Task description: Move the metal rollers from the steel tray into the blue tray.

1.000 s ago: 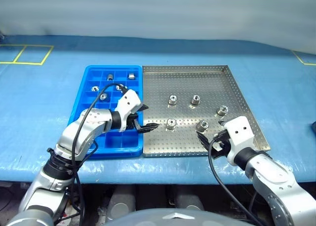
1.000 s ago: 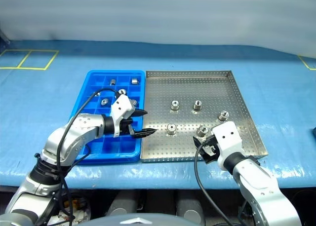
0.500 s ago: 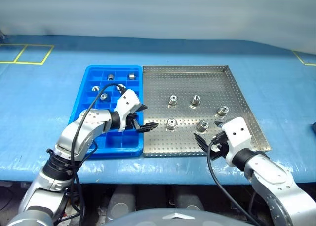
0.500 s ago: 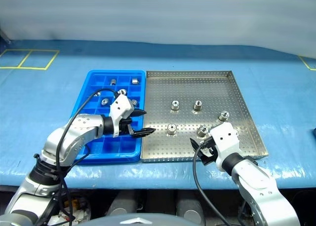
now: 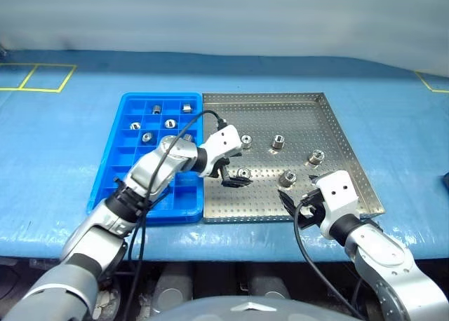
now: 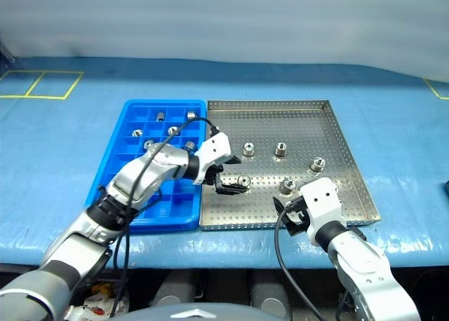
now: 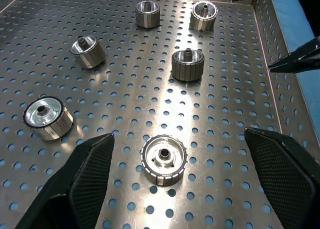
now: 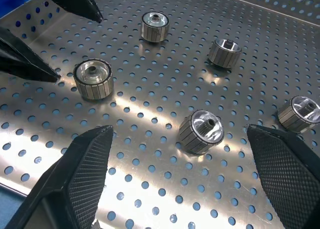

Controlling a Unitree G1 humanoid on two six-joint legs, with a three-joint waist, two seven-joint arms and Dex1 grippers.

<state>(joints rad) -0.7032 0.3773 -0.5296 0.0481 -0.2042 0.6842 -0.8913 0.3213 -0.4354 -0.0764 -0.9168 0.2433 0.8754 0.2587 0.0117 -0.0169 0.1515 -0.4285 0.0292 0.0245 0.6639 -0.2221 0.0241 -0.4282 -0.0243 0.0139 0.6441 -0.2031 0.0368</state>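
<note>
Broadly, a table (image 5: 63, 146) covered in blue sheeting, marked with yellow tape lines at its far corners, carries two trays set side by side and touching. On the right lies the large square steel tray (image 5: 337, 135) with a perforated floor and low rim; on the left, the narrower bright blue plastic tray (image 5: 116, 170) divided into small square compartments.

Six short shiny metal rollers (image 5: 278, 141) rest on the steel tray floor, well apart from one another: two toward the middle, one nearer the right rim, and three in the near half. Six more rollers (image 5: 156, 109) sit in separate compartments in the far part of the blue tray.

From the left, the left claw (image 5: 232, 177) reaches across the blue tray's right edge over the steel tray, its fingers spread wide and holding nothing, with one near roller (image 7: 164, 158) lying between the fingertips. Over the near right part of the steel tray hangs the right claw (image 5: 293, 197), likewise spread wide and empty, just beside another near roller (image 8: 201, 130).
</note>
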